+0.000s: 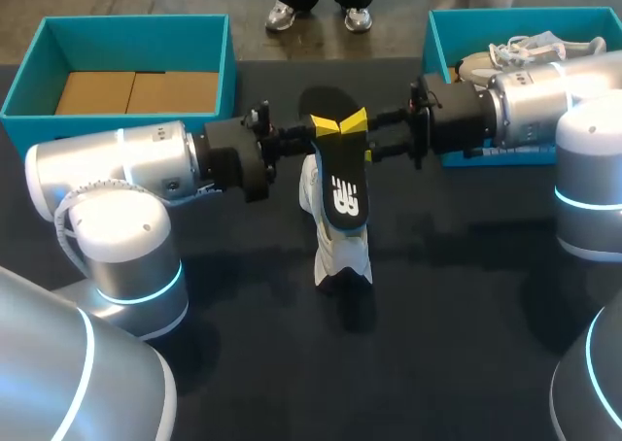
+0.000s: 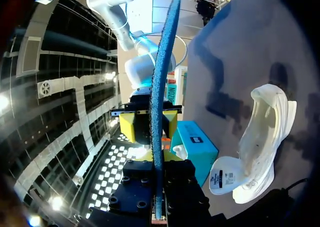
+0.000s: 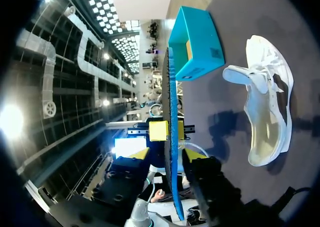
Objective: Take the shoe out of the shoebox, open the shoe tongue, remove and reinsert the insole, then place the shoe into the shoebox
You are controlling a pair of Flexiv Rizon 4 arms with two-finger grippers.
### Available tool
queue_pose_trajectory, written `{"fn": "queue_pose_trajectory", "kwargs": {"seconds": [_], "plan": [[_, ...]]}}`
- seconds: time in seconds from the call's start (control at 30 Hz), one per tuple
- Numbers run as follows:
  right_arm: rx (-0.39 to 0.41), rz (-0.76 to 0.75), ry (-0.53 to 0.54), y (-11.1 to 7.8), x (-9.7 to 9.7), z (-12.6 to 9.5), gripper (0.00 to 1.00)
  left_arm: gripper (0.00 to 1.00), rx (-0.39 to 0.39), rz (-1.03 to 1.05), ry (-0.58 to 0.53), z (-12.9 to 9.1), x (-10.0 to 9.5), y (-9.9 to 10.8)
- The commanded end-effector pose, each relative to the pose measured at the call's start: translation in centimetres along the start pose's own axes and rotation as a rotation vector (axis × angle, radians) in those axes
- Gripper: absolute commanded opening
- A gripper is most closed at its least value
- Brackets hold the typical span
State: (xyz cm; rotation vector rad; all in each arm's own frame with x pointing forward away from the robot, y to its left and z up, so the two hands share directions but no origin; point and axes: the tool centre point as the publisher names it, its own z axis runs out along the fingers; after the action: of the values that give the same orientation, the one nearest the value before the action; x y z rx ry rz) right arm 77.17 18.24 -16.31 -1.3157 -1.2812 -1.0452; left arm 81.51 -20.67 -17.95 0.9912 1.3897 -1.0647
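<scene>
A dark insole (image 1: 345, 188) with a white logo and a blue underside is held flat above the middle of the table. My left gripper (image 1: 328, 127) is shut on its far end. In the left wrist view the insole's blue edge (image 2: 159, 87) runs straight out between my left gripper's (image 2: 159, 157) tips. My right gripper (image 1: 352, 122) faces it from the other side, its fingers standing apart on either side of the insole (image 3: 172, 137) without touching it. Below lies the white shoe (image 1: 342, 256), on its sole with the tongue pulled out (image 2: 265, 137) (image 3: 270, 112).
An open teal shoebox (image 1: 136, 21) with a brown cardboard floor stands at the back left. A second teal box (image 1: 437, 43) at the back right holds another pale shoe (image 1: 525, 52). Dark tabletop surrounds the shoe on all sides.
</scene>
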Motion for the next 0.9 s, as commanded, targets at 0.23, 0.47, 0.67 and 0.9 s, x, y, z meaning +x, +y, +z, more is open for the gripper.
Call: {"fn": "queue_pose_trajectory", "kwargs": {"seconds": [0.23, 0.47, 0.67, 0.9], "plan": [[-0.051, 0.018, -0.041, -0.6, -0.5, -2.4, 1.0, 0.0, 0.078, -0.103, 0.082, -1.0, 0.0, -1.0], [-0.078, 0.04, -0.067, -0.6, -1.6, -4.5, 1.0, 0.0, 0.135, -0.202, 0.145, -2.0, 0.5, -2.1], [-0.09, 0.058, -0.083, -0.5, -2.0, -5.6, 1.0, 0.0, 0.149, -0.264, 0.166, -2.5, 0.6, -2.6], [-0.102, 0.058, -0.079, -0.4, -2.1, -5.8, 1.0, 0.0, 0.142, -0.275, 0.165, -2.6, 0.5, -3.0]]}}
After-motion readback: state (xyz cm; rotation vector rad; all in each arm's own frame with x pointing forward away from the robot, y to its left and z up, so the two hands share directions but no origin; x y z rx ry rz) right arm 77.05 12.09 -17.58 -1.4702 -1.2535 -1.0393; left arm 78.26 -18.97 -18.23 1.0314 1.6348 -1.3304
